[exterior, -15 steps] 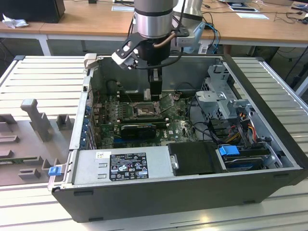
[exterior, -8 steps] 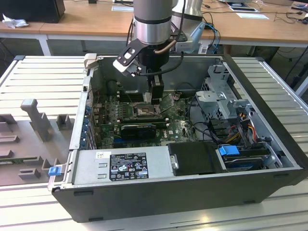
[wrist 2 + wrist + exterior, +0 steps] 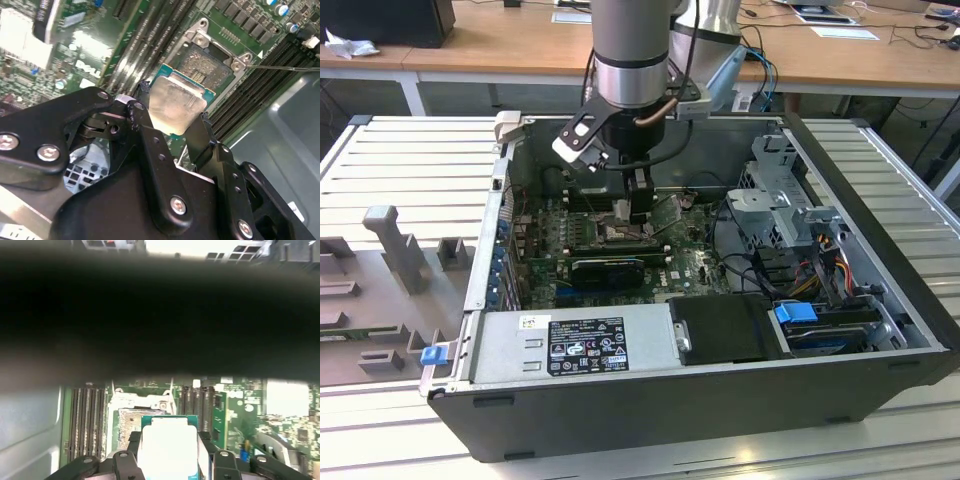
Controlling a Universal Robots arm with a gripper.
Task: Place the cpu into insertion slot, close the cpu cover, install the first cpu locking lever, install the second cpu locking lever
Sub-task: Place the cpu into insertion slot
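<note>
My gripper (image 3: 631, 203) hangs inside the open computer case, just above the motherboard. It is shut on the cpu (image 3: 176, 103), a flat silver-topped square chip held by its edges between the two black fingers (image 3: 139, 114). In both wrist views the cpu (image 3: 169, 446) hovers a little off to one side of the insertion slot (image 3: 209, 64), partly overlapping its rim. The slot (image 3: 129, 422) is a dark square socket with a silver rim, uncovered and with nothing in it. A thin silver piece, probably the raised cpu cover (image 3: 668, 207), stands beside the socket. A thin wire lever (image 3: 282, 68) sticks out past the socket.
Long black RAM slots (image 3: 150, 35) run on both sides of the socket. A silver power supply (image 3: 575, 342) lies at the case's front and a drive cage with cables (image 3: 790, 215) on the exterior view's right. The case walls (image 3: 485, 250) close in the board.
</note>
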